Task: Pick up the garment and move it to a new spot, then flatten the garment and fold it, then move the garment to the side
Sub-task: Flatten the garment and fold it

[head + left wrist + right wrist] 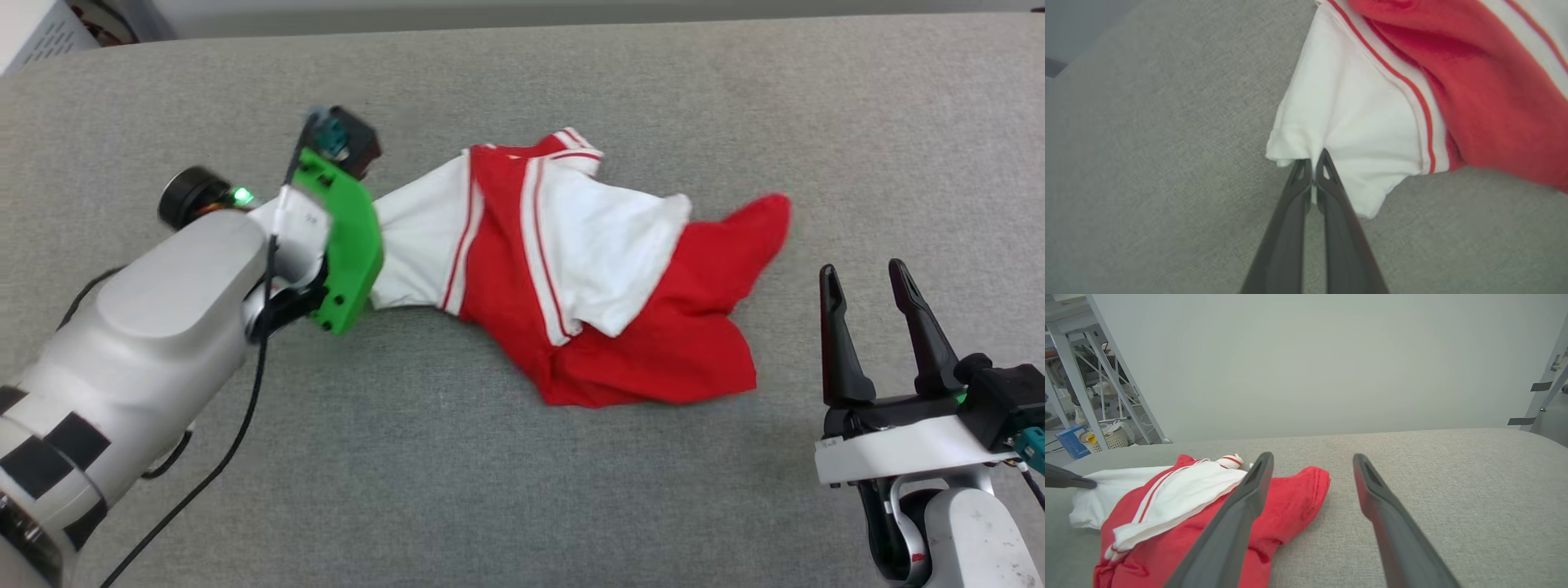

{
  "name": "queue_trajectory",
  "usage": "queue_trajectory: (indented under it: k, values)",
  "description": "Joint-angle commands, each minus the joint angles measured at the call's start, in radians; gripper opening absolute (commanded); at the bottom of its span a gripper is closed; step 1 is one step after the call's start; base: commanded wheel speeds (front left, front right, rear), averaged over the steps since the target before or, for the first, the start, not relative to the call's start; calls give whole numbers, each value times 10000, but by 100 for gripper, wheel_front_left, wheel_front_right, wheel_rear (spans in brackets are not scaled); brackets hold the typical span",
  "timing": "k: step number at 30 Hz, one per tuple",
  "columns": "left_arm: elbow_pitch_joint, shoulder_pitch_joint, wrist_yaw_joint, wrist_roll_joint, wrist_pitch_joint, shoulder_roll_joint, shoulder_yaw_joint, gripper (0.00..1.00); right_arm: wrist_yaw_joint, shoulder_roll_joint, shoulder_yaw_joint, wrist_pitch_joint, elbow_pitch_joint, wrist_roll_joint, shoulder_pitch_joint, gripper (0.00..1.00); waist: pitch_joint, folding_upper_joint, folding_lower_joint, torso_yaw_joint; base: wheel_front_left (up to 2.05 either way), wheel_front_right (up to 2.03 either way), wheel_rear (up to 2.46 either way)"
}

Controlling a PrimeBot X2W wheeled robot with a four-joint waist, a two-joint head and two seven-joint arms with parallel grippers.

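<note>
The garment (637, 327), red with white sleeves and red-and-white stripe trim, lies crumpled in the middle of the grey padded surface (490, 490). In the left wrist view my left gripper (1312, 161) is shut on the hem of the garment's (1355, 118) white sleeve, a sliver of white cloth showing between the fingertips. In the head view the green wrist mount (347, 237) hides those fingers at the sleeve's left end. My right gripper (865, 273) stands open to the right of the red hem, apart from it. The right wrist view has my right gripper (1312, 461) open to the right of the garment (1286, 510).
The grey surface stretches all around the garment. A black cable (245, 425) trails along my left arm. Beyond the surface's far left edge in the right wrist view stand white metal frames (1106, 375), a basket (1112, 439) and a blue box (1071, 441).
</note>
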Motion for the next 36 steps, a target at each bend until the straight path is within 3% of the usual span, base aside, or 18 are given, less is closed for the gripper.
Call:
queue_trajectory:
  k: [1,9,10,11,15,20,22,25,30,33,36]
  values:
    - [199,342,-9,-129,-122,128,32,0,-7,-16,12,-48,22,-87,83,100,-68,62,0,103,0,0,0]
    - [1492,1547,58,-565,-780,177,114,0,-7,-16,-42,-48,104,-189,146,100,-60,62,0,48,0,0,0]
    - [1564,1613,57,-530,-1124,129,162,35,-7,-16,-48,-48,122,-198,170,100,-104,62,0,51,0,0,0]
    - [1613,1663,77,-485,-1477,102,219,100,-7,-16,-49,-48,135,-212,180,100,-152,62,0,49,0,0,0]
    - [1669,1903,365,-103,-3347,32,440,100,-7,-16,-148,-48,109,-296,262,100,-513,62,0,177,0,0,0]
    - [1352,2480,1207,106,-5985,78,1030,100,-7,-16,-453,-48,-152,-709,158,100,-1030,62,0,511,0,0,0]
    - [1056,2721,1617,198,-6557,118,1315,100,-7,-16,-604,-48,-289,-957,2,100,-1182,62,0,685,0,0,0]
    - [326,3141,2301,519,-6796,223,1906,100,-7,-81,-716,-48,-484,-1284,-357,100,-1316,62,0,897,0,0,0]
    - [-2357,4527,3763,2275,-6813,461,3948,100,-7,-681,-815,-48,-775,-1359,-1324,100,-1321,62,0,1292,0,0,0]
    - [-3652,5559,4269,3204,-6815,334,4934,100,-7,-1229,-620,-48,-732,-1312,-1986,100,-1273,62,0,1500,0,0,0]
    - [-4540,6415,4493,4157,-6816,124,5703,100,-7,-1839,-214,-48,-418,-1080,-2781,100,-1179,62,0,1720,0,0,0]
